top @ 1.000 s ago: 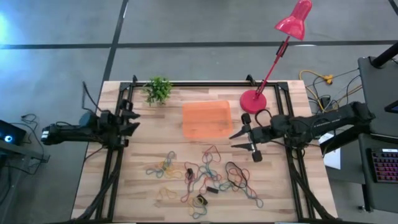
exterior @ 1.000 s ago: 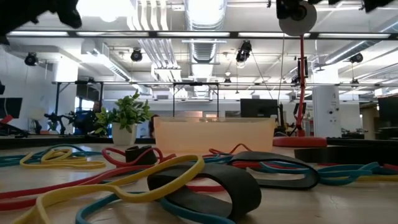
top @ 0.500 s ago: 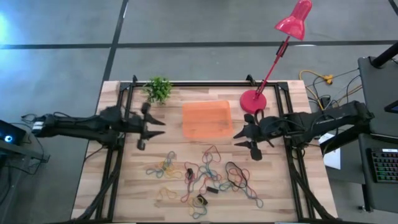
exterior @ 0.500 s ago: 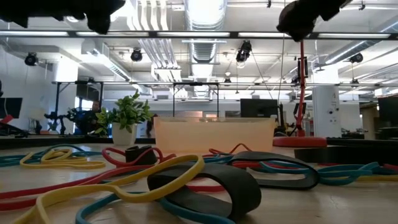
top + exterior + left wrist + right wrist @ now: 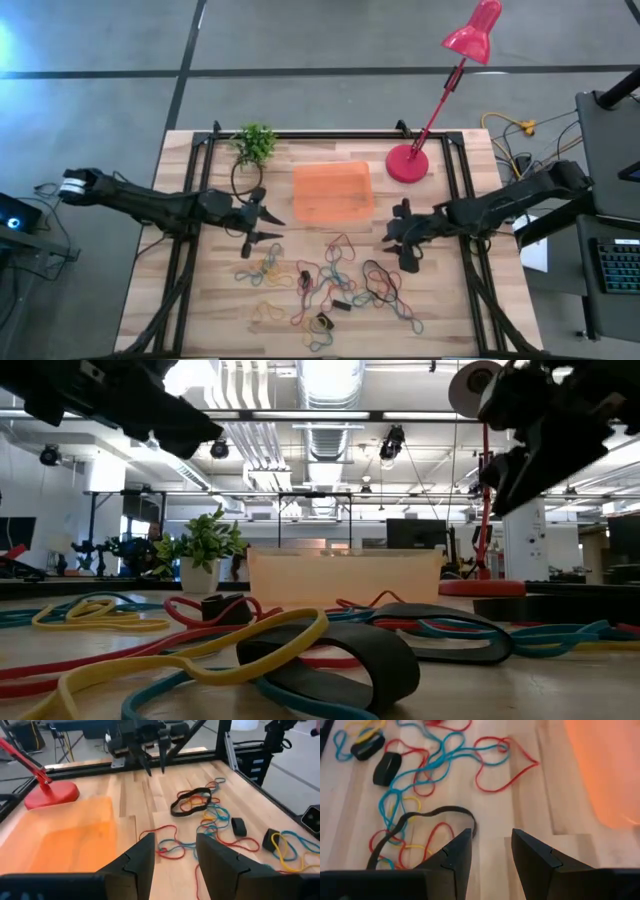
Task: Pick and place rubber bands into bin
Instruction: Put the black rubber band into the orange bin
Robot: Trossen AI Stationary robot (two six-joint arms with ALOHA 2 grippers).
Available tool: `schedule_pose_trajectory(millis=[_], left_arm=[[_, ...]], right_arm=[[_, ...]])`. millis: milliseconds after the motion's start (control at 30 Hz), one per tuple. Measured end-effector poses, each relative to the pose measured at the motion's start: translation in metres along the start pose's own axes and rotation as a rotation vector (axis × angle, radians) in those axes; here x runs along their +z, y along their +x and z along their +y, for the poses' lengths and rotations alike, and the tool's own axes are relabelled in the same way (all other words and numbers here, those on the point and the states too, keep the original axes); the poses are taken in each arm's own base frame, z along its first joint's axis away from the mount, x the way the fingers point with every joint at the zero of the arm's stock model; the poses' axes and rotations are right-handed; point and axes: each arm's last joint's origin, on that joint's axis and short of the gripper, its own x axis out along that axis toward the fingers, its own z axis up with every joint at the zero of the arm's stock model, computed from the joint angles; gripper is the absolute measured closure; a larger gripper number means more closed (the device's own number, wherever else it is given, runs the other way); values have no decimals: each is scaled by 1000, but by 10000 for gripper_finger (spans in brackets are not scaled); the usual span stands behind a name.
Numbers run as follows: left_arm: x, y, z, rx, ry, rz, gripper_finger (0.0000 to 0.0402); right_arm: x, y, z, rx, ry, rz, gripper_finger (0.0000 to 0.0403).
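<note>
Left arm advanced inward, right arm lowered. Right gripper point(image 5: 403, 243), fingers parted, empty, nearest thin mixed-colour elastic rubber bands point(image 5: 330, 285); left gripper point(image 5: 262, 226) likewise parted; translucent orange rectangular bin point(image 5: 332, 193) between.

Left arm extended inward from the left side, left gripper point(image 5: 262, 225) with fingers parted and nothing between them, right arm extended inward from the right side, right gripper point(image 5: 397, 243) facing the left gripper, fingers parted and unloaded, left gripper higher than the right
</note>
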Motion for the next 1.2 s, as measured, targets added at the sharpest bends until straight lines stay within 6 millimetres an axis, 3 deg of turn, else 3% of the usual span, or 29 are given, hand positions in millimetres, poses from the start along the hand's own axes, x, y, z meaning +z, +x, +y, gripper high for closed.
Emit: schedule_pose_trajectory(millis=[567,867,1200], left_arm=[[-8,7,-7,-31,-18,49,272],[-9,7,-7,-32,-17,57,272],[-9,8,-7,-32,-17,57,272]], right_arm=[[4,69,23,-5,-46,123,296],[-1,84,22,-67,-24,171,316],[-4,86,20,-93,-3,199,329]])
